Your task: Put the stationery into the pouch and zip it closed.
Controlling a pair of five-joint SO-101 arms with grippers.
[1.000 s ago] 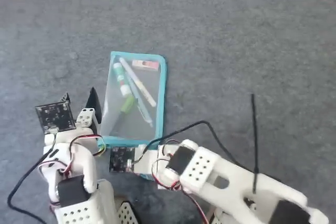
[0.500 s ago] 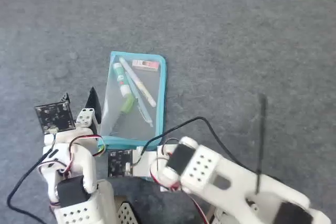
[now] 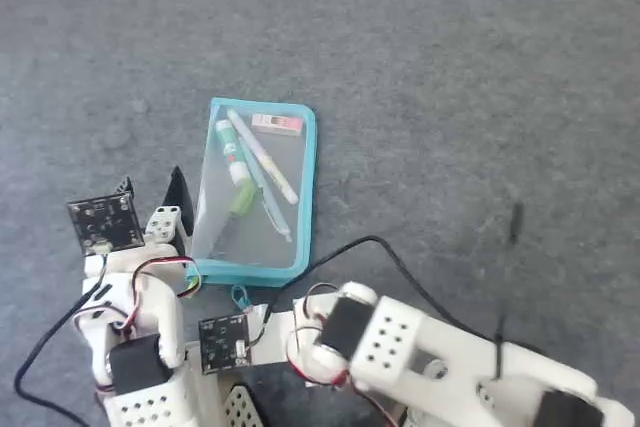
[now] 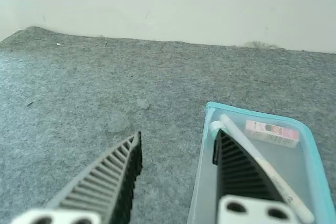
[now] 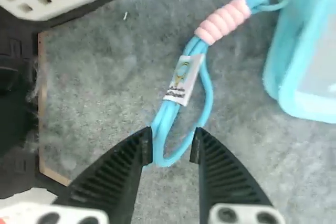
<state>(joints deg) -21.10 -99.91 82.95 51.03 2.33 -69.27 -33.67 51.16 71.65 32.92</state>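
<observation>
High view: pouch [image 3: 308, 187], clear w/ teal edging, lies flat on grey felt table [image 3: 450, 97], approx. centre, just ahead of both arms. Stationery is inside it: white pen [image 3: 262, 157], glue stick [image 3: 234, 159], eraser [image 3: 277, 124] at the far end, plus other pens alongside. Zip side cannot be judged open or closed from this angle. Pull cord [image 3: 240, 297] runs off the pouch's near edge toward the right arm [image 3: 400, 347].

Left gripper [image 3: 150, 192] sits at the pouch's left edge.

Left wrist view: gives the spacing. Left gripper [image 4: 178, 135] is part open, nothing between the fingers. One finger [image 4: 239, 169] is over the pouch's [image 4: 310, 142] edge, the other [image 4: 113, 177] over bare felt beside it. Contact w/ the pouch cannot be confirmed. Eraser [image 4: 271, 132] and white pen [image 4: 268, 174] are seen through the clear face.

Right wrist view: adds close detail on the cord. Right gripper [image 5: 172, 135] is closed down to a narrow gap over the loop end of the pull cord [image 5: 202, 77], w/ neither finger touching it. Cord is light blue, w/ a small tag [image 5: 184, 80] mid-length and pink beads [image 5: 223, 18] near the pouch end. Pouch corner [image 5: 286, 77] is to one side, apart from the fingers.
</observation>
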